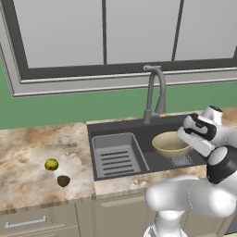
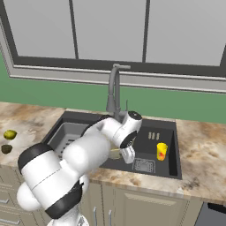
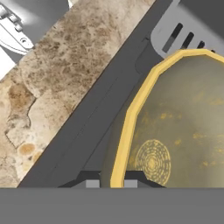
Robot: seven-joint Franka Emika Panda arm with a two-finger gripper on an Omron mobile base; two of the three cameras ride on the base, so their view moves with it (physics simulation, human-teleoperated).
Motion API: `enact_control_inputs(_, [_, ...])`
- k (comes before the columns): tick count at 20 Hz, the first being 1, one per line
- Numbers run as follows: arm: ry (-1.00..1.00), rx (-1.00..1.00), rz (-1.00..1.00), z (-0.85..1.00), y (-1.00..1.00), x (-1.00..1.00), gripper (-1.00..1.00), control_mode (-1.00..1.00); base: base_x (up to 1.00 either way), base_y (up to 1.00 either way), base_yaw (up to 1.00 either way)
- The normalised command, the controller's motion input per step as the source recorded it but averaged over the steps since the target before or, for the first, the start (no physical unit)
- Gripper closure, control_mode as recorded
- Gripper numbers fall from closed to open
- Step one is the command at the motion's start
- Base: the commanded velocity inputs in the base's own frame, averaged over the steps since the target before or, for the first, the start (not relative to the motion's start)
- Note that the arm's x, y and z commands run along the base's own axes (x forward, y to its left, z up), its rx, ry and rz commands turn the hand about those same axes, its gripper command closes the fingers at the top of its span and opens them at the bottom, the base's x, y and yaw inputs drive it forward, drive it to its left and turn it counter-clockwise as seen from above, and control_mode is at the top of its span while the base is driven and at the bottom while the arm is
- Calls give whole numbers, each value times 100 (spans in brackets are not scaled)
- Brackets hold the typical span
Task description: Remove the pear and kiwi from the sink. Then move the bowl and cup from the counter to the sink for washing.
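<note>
Marbled surface [image 1: 32, 152] surrounds the sink [image 1: 134, 127], where the bowl [image 1: 170, 143] hangs inside, its rim pinched between the narrow jaws of the tool [image 3: 111, 181]. A yellow cup [image 2: 162, 151] stands in the sink too, seemingly on its floor. Left of the sink, on the surface, the pear [image 1: 51, 164] and kiwi [image 1: 63, 180] sit close together.
</note>
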Motion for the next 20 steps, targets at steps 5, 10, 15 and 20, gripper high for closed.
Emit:
enact_control_inputs(5, [0,0,12,-25,-8,19,100,-100,0,0,0])
enact_control_inputs(10, [0,0,11,-24,-9,18,100,-100,0,0,0])
enact_control_inputs(15, [0,0,9,-24,-8,16,100,-100,0,0,0])
enact_control_inputs(20, [0,0,8,-23,-7,16,100,-100,0,0,0])
